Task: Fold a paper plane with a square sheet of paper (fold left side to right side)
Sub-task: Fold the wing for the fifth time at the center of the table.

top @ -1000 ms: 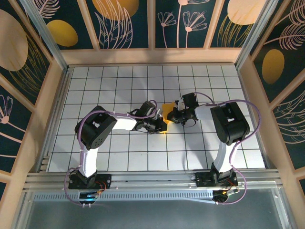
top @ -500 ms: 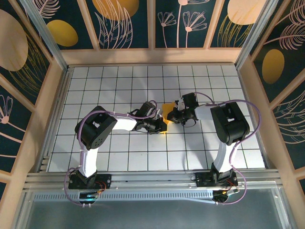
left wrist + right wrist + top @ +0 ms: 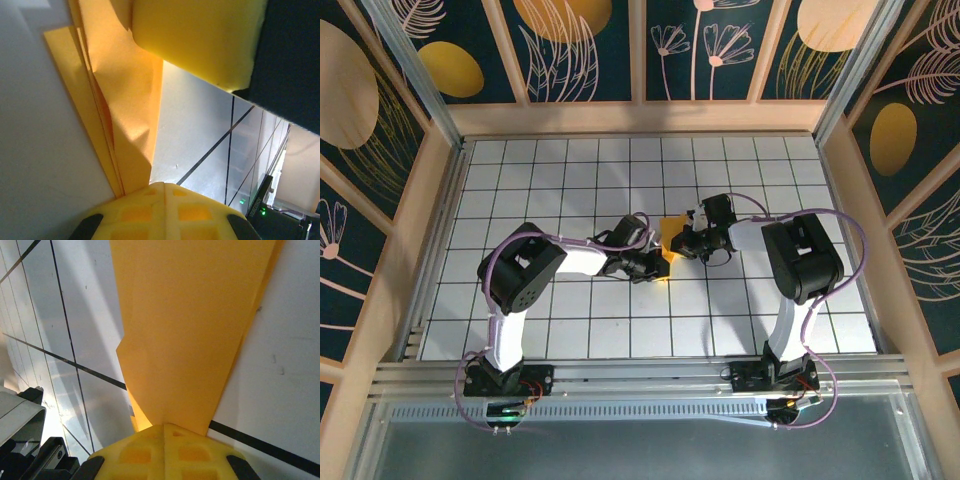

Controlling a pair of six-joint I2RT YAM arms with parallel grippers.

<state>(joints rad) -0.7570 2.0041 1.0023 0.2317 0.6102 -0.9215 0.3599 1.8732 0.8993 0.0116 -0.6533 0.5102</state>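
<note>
From above, both arms bend inward over the middle of the white gridded desk (image 3: 570, 160). The left end effector (image 3: 658, 263) and right end effector (image 3: 683, 243) meet at a folded orange-yellow paper (image 3: 671, 226), and their wrists hide most of it. At the left wrist, the fingers are pressed together on the paper's layered edge, with another yellow pad (image 3: 195, 35) close above. At the right wrist, the fingers pinch the paper's narrow end.

left end effector (image 3: 658, 264): closed, arm bent inward | right end effector (image 3: 680, 243): closed, arm bent inward
</note>
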